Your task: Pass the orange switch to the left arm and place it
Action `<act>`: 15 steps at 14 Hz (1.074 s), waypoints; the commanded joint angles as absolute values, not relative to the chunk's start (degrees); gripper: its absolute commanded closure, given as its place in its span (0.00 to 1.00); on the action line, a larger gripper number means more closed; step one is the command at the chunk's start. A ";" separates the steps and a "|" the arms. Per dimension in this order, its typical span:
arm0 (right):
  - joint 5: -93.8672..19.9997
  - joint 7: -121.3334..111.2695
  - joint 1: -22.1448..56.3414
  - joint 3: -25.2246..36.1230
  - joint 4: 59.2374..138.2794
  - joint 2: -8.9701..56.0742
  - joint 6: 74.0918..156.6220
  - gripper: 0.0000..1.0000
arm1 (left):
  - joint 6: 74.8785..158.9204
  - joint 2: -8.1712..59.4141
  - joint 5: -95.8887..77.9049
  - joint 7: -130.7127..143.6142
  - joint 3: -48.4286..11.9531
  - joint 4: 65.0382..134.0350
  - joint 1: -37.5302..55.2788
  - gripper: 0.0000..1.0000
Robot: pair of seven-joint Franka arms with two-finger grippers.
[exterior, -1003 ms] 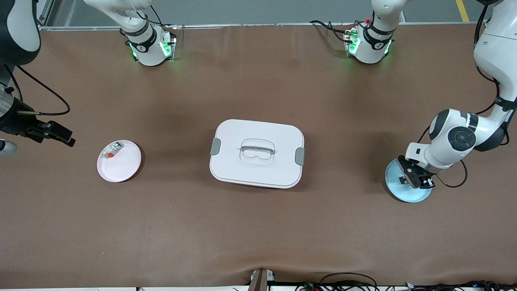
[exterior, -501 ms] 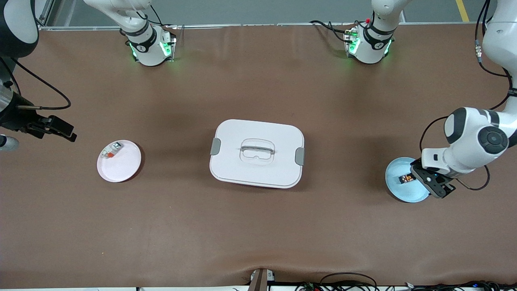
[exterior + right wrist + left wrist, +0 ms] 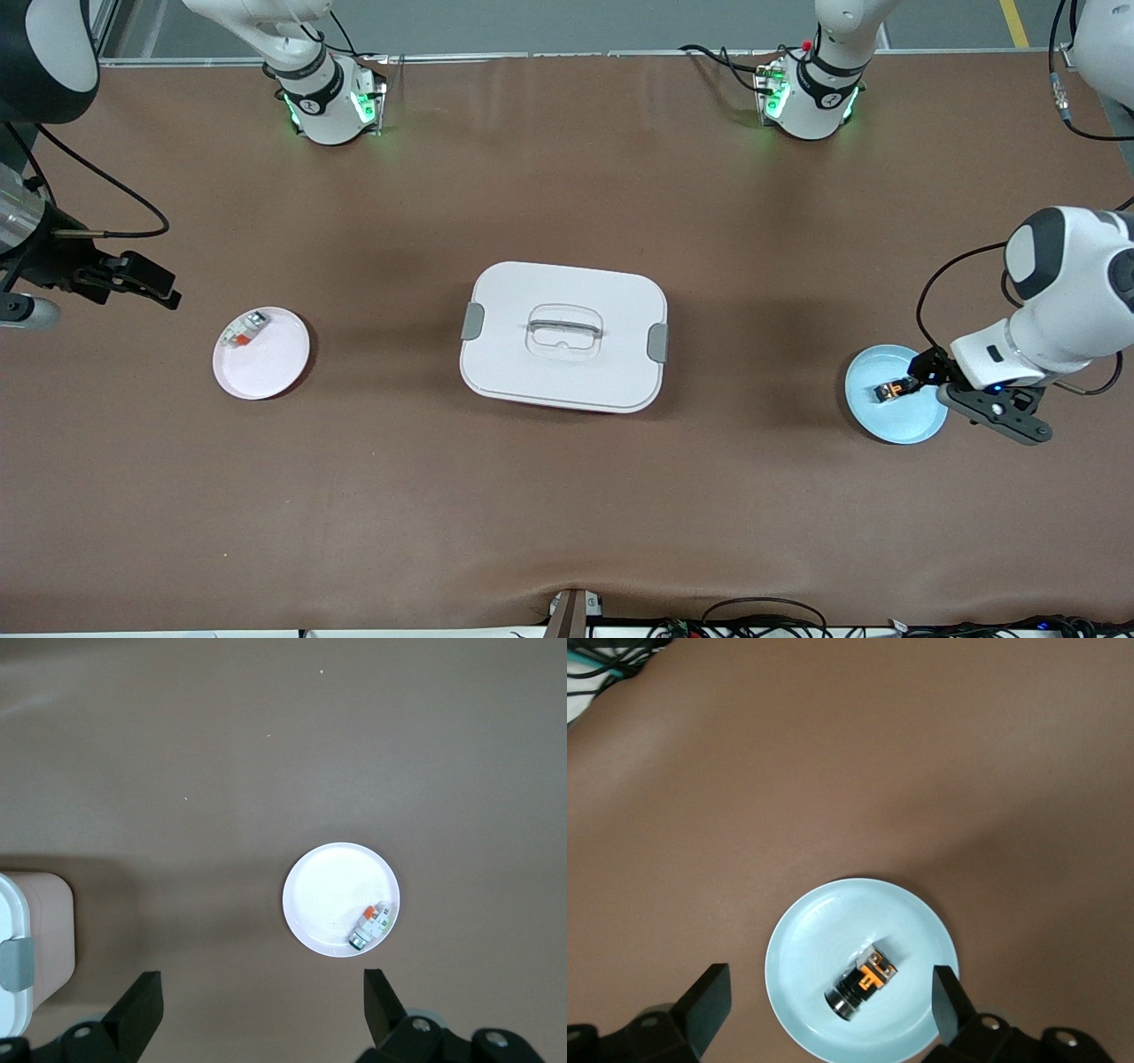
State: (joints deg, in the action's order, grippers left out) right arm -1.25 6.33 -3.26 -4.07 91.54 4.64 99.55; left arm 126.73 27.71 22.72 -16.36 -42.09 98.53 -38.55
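The orange switch, a tiny black part with orange markings, lies on its side on the round blue plate near the left arm's end of the table. It also shows in the left wrist view, on the blue plate. My left gripper hangs open and empty above the plate's edge, its fingers spread less wide than the plate. My right gripper is open and empty over bare table near the right arm's end. The white box stands at the table's middle.
A round pink plate with a small white-grey part with a red-orange end sits between the box and my right gripper. The right wrist view shows the plate, the part and a corner of the box.
My left gripper has lifted off the blue plate and drawn back toward the left arm's end, uncovering the switch on the plate. My right gripper has shifted slightly.
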 commanded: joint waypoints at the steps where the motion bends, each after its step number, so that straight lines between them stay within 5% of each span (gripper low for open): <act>1: -0.18 6.94 -2.90 -4.13 91.23 4.04 97.74 0.00 | 117.81 26.55 21.71 -6.20 -45.25 92.31 -38.94 0.00; 6: -0.17 7.29 -1.93 -4.13 90.45 4.04 97.38 0.00 | 104.17 23.21 21.62 9.39 -49.39 84.56 -39.02 0.00; 15: -1.14 6.77 -2.72 -3.78 87.63 4.75 97.38 0.00 | 94.05 16.10 15.65 12.57 -48.79 78.40 -37.02 0.00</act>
